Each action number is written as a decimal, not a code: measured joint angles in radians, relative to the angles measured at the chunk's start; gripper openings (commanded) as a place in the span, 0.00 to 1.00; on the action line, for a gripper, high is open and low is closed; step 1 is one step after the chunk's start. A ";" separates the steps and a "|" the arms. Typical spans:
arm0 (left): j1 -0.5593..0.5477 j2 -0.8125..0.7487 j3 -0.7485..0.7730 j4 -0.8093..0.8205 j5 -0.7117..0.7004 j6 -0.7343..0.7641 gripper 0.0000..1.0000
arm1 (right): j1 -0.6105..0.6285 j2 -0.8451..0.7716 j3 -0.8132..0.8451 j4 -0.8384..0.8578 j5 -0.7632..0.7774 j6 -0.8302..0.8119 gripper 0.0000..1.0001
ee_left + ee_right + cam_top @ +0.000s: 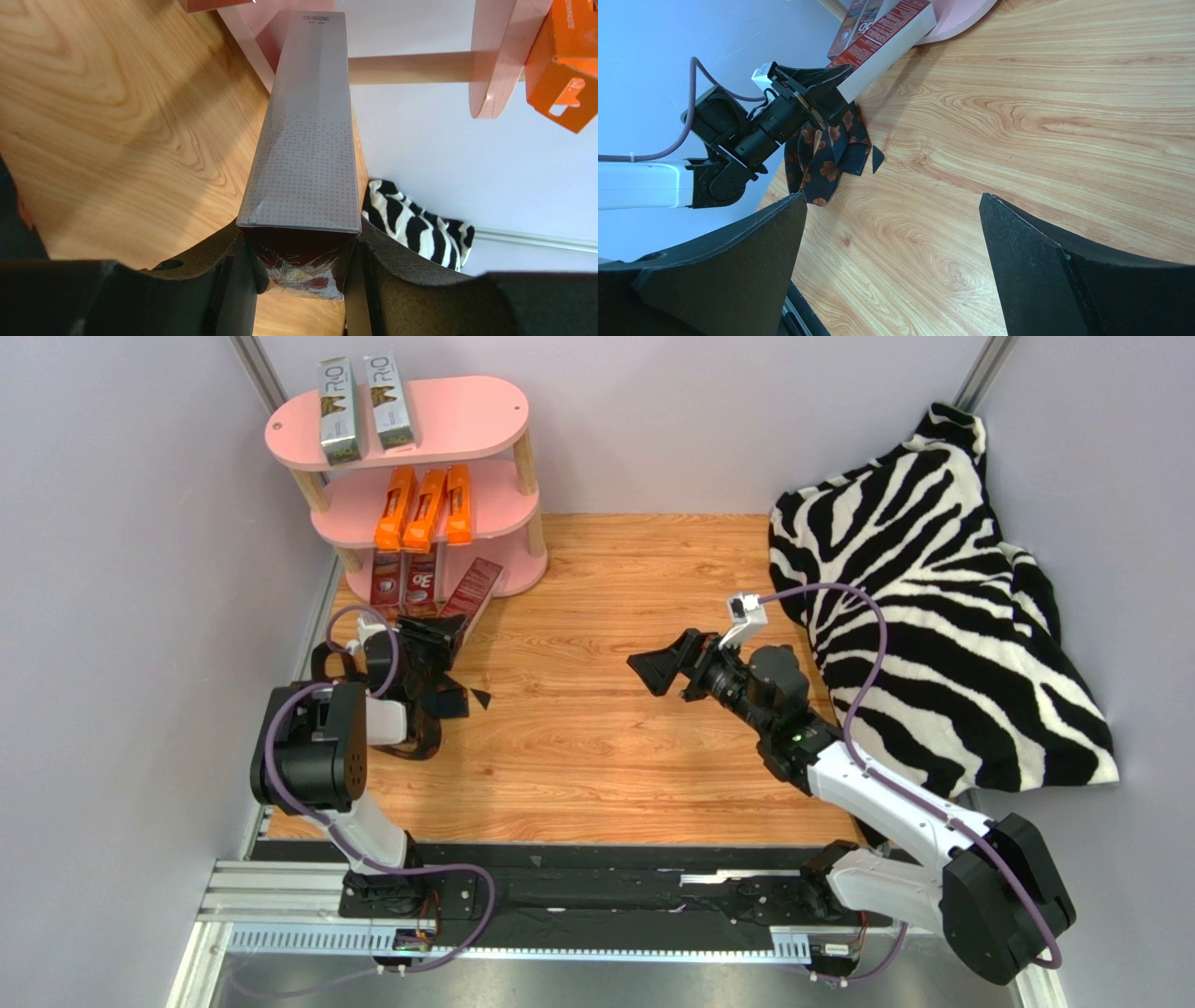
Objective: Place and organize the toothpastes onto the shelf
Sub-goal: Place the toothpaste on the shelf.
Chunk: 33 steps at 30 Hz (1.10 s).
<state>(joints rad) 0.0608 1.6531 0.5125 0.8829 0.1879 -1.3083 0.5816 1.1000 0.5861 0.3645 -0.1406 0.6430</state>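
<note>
The pink shelf (pixel 463 420) stands at the far left. Two silver-grey toothpastes (pixel 362 402) lie on its top tier. Three orange ones (pixel 425 507) lie on the middle tier. Two dark red ones (pixel 403 581) lie on the bottom tier. My left gripper (pixel 428 637) is shut on the near end of the third dark red toothpaste (pixel 474 595), whose far end rests at the bottom tier's edge. In the left wrist view the gripper (pixel 298 273) grips that carton (pixel 305 140) between its fingers. My right gripper (pixel 657 669) is open and empty over the table's middle; it also shows in the right wrist view (pixel 892 266).
A zebra-print cloth (pixel 940 588) is heaped at the right. A dark patterned strap (pixel 452 696) lies on the wood under my left gripper and also shows in the right wrist view (pixel 822 150). Grey walls close in on the left and back.
</note>
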 measured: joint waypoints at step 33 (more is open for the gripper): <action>-0.054 0.298 0.301 0.021 -0.153 -0.259 0.08 | -0.003 -0.012 -0.034 0.014 0.011 0.014 1.00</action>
<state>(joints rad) 0.0067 1.9514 0.8139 0.9039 0.0353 -1.5673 0.5789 1.0878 0.5522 0.3790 -0.1291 0.6575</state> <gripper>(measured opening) 0.486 0.997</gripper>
